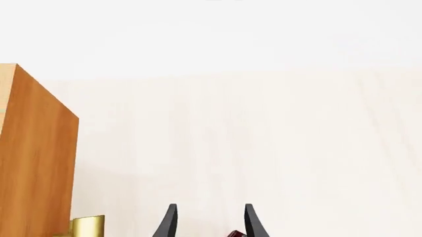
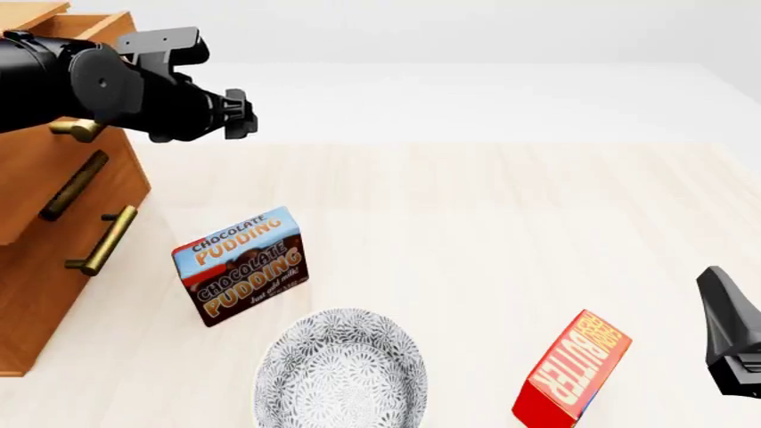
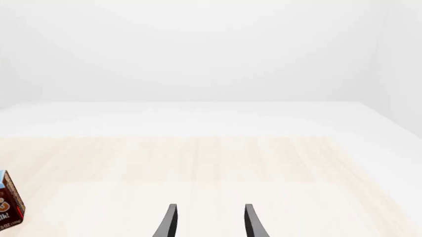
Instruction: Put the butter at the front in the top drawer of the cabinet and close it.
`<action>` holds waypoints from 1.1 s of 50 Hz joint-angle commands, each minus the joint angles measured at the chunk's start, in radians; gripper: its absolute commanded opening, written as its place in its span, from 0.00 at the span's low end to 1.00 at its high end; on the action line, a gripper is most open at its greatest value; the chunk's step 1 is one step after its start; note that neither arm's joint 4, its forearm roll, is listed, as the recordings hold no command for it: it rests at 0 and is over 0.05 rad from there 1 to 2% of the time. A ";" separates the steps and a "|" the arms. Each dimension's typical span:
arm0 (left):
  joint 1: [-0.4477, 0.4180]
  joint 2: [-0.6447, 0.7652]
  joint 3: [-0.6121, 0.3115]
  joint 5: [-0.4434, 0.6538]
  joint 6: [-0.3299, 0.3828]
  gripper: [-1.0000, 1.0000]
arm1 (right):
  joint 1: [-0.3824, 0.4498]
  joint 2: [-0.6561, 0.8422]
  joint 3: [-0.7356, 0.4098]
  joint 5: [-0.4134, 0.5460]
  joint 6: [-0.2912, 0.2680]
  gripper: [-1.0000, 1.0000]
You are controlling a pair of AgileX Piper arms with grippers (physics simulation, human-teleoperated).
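The left gripper [image 2: 244,116] is hanging open and empty in the upper left, beside the open top drawer [image 2: 89,31]. The butter [image 2: 573,370] is sitting untouched at lower right, near the open right gripper [image 2: 728,330]; grasping it looks next.

The front camera looks down from above across the counter [image 2: 476,232]; both wrist cameras skim low over that same counter, the left beside the cabinet [image 1: 33,158].
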 commanded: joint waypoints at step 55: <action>0.261 -0.108 0.058 0.067 0.082 1.00 | 0.000 -0.001 0.001 0.000 0.000 1.00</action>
